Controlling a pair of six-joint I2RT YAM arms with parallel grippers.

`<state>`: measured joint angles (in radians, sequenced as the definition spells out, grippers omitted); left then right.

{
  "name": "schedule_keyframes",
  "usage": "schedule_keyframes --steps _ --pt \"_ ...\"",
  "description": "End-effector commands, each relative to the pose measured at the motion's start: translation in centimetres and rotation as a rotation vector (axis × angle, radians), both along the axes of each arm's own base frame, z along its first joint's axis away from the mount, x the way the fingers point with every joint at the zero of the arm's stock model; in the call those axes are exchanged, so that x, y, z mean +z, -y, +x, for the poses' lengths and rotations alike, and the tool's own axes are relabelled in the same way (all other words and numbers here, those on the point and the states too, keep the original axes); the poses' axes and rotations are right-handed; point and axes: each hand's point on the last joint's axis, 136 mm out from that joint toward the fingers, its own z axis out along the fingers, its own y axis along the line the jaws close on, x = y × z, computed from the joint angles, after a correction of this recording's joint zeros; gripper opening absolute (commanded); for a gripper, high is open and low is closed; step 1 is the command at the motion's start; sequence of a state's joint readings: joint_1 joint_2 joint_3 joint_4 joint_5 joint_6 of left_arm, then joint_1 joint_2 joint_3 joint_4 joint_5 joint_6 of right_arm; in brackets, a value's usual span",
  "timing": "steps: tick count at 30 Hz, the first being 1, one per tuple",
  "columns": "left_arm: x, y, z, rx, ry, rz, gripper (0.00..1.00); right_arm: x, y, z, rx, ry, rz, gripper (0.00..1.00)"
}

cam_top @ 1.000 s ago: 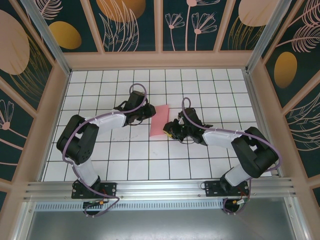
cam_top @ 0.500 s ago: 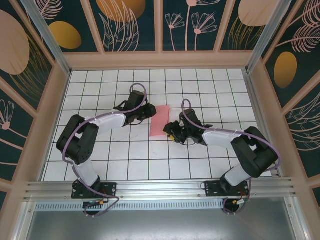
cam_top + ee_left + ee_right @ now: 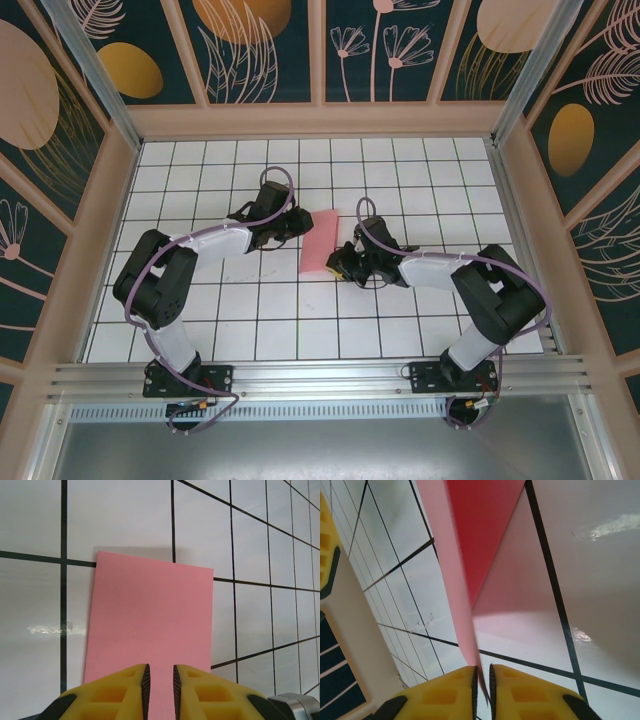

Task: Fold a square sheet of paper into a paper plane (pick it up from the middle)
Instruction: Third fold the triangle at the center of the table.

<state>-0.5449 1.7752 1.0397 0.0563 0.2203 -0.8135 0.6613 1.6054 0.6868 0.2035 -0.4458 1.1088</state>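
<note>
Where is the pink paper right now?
In the top view the square sheet of paper lies near the middle of the gridded board, between the left gripper and the right gripper, which is closing on its raised edge.

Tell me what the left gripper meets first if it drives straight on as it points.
The square sheet of paper, lying directly ahead of the left gripper; depth is unclear, so they may be touching.

The bench point(image 3: 260, 320) is a glossy white board ruled with black grid lines, with soft glare patches point(image 3: 50, 629) on it. A pale pinkish frame point(image 3: 320, 120) boxes it in, holding dark teal wall panels point(image 3: 270, 50) printed with peach leaves, flowers and orange ovals. An aluminium rail point(image 3: 320, 378) lines the near edge, with a grey metal sheet point(image 3: 320, 440) below.
</note>
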Motion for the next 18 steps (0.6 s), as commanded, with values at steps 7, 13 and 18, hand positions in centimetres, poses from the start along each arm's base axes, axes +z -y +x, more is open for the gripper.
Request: schedule_keyframes --steps 7,13,18 --pt "0.6 2.4 -0.7 -0.114 0.011 -0.138 0.22 0.3 0.8 -0.8 0.067 -0.009 -0.061 0.00" --pt "-1.4 2.6 -1.1 -0.122 -0.032 -0.134 0.18 -0.1 1.6 -1.5 0.113 -0.045 -0.084 0.00" --pt "-3.8 1.8 -1.2 -0.092 -0.085 -0.080 0.16 0.0 1.4 -1.2 0.111 -0.045 -0.081 0.00"
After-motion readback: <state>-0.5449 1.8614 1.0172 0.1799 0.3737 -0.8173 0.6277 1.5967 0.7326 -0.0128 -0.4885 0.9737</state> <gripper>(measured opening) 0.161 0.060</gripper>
